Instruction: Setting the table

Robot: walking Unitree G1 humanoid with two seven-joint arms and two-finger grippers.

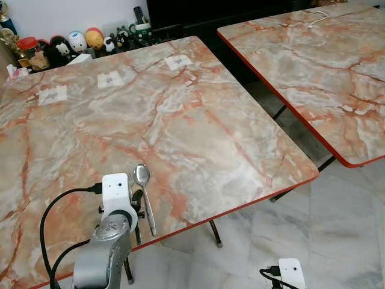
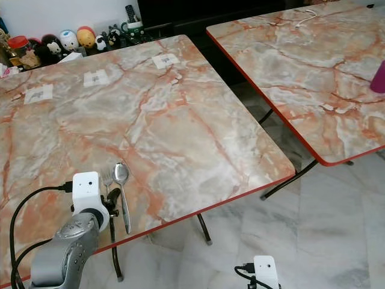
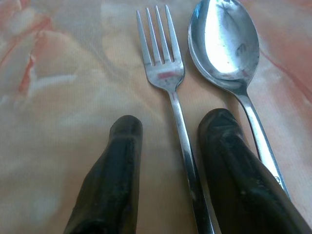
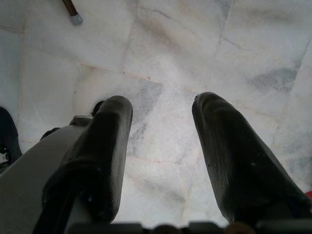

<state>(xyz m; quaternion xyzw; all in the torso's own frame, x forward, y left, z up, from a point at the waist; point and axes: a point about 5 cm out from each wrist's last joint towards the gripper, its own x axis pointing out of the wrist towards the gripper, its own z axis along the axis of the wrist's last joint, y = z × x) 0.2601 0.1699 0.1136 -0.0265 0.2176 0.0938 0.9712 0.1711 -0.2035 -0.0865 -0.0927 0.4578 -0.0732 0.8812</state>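
Left gripper [image 3: 168, 131]: low on the near table, lower left of the head views. Fingers wide apart, one on each side of the fork handle, not squeezing it. Holds nothing.
Fork [image 3: 163, 63]: lies flat on the table, prongs pointing away from the gripper. Handle runs btwn the two black fingers.
Spoon [image 1: 142, 177]: lies flat just beside the fork, on its right, bowl up. Handle runs to the table's near edge. In the left wrist view one finger [image 3: 239, 170] sits btwn the fork handle and the spoon handle.
Near table [image 1: 198, 132]: pink and grey marble top w/ a red edge, fills the middle and left of the head views.
Paper tags [image 1: 110, 79]: three small white squares in a row near the far edge, upper left.
Toys [image 1: 77, 41]: small round figures and jars behind the table, top left.
2nd table [image 1: 325, 66]: same marble top, upper right. White cable [image 1: 316, 19] on it, top right.
Right gripper [image 4: 161, 141]: hangs over the white marble floor [image 4: 195, 44], bottom right. Fingers wide apart, nothing in them.
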